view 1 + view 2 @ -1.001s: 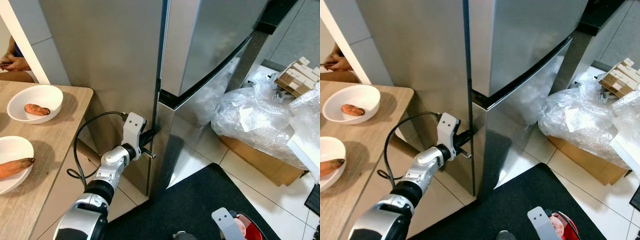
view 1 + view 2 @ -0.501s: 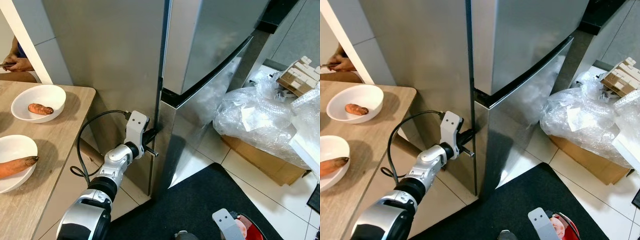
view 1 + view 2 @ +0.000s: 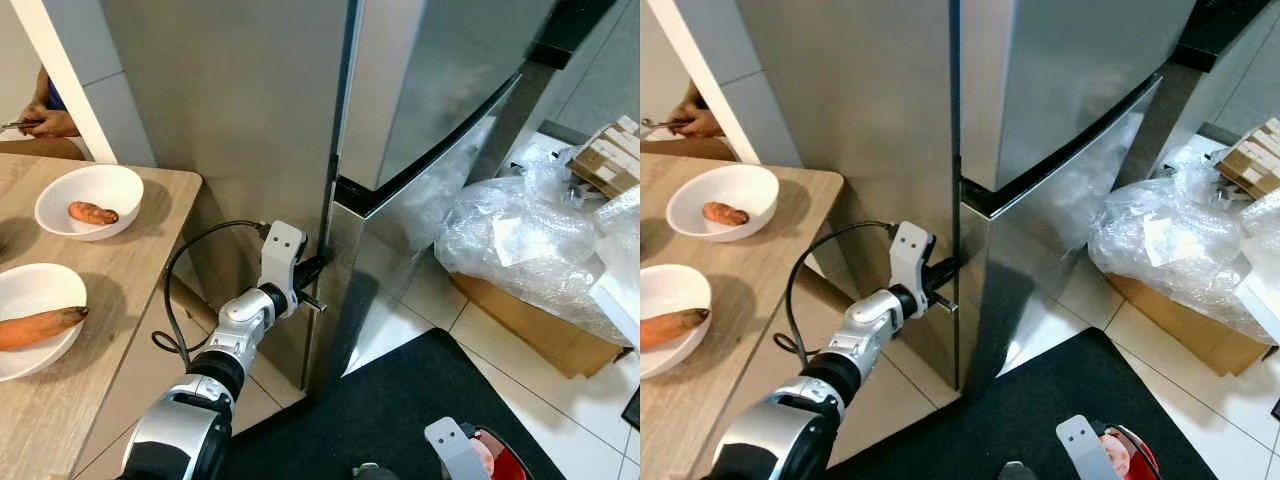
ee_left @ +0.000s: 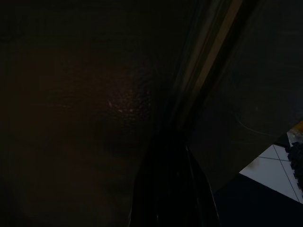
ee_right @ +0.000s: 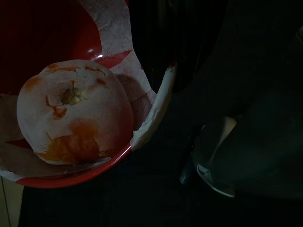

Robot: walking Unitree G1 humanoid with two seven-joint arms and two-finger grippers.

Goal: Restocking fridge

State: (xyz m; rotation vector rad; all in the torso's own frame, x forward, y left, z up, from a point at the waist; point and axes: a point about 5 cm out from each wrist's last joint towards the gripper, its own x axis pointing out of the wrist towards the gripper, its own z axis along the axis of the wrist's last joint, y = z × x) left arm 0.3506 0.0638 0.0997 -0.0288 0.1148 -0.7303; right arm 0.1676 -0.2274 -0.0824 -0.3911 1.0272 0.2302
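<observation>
The steel fridge has an upper door (image 3: 440,70) and a lower door (image 3: 400,250), both closed. My left gripper (image 3: 314,283) is open at the left edge of the lower door, just below the dark seam, with one finger (image 3: 312,268) against that edge. In the left wrist view a black finger (image 4: 168,189) points along the door's edge. Low at my right, my right gripper (image 5: 158,71) is shut on the rim of a red paper-lined bowl (image 5: 57,28) holding a round, pale orange fruit (image 5: 73,111). The bowl (image 3: 497,455) also appears in the left eye view.
A wooden table (image 3: 130,260) on my left carries two white bowls (image 3: 88,190) (image 3: 30,300), each with an orange root vegetable. A person's hand (image 3: 45,120) is behind it. Plastic wrap over a cardboard box (image 3: 530,250) lies right of the fridge. A dark mat (image 3: 380,410) covers the floor below.
The whole picture has shifted slightly to the right, so the camera moved. My left gripper stays at the lower door's edge, and the door has not opened.
</observation>
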